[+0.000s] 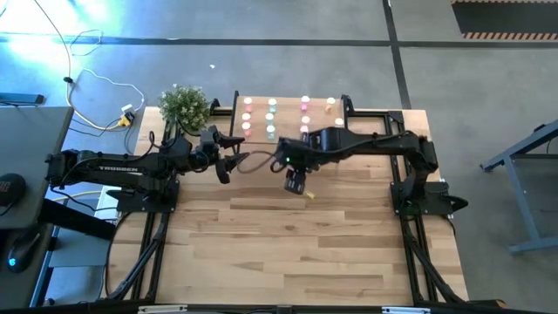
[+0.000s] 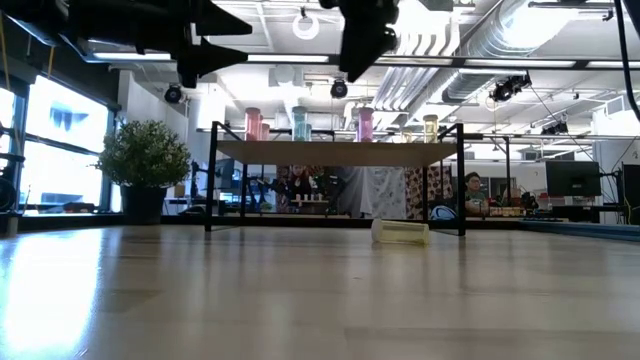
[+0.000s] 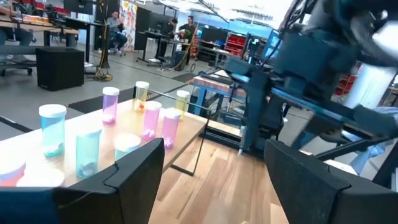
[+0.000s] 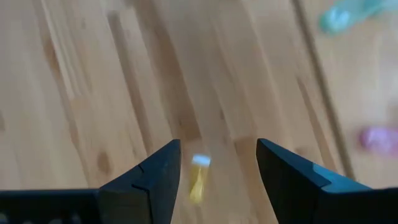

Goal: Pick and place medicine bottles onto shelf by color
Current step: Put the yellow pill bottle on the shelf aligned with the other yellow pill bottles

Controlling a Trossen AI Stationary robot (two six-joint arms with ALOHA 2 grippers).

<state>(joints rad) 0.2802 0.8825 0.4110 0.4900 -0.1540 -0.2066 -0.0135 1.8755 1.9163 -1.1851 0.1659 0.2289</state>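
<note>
Plant (image 1: 184, 105) stands at the far left corner of the surface (image 1: 296, 244). Left end effector (image 1: 228, 162), fingers spread and empty, hovers near the shelf (image 1: 288, 112), where bottles (image 3: 109, 104) stand in colour columns. Right end effector (image 1: 295, 182), released, hangs above a yellow bottle (image 1: 309, 194) lying on its side on the surface, just in front of the shelf.

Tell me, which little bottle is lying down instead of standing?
The yellow bottle on the big table, under the right pincer. The other bottles stand upright on the shelf.
</note>
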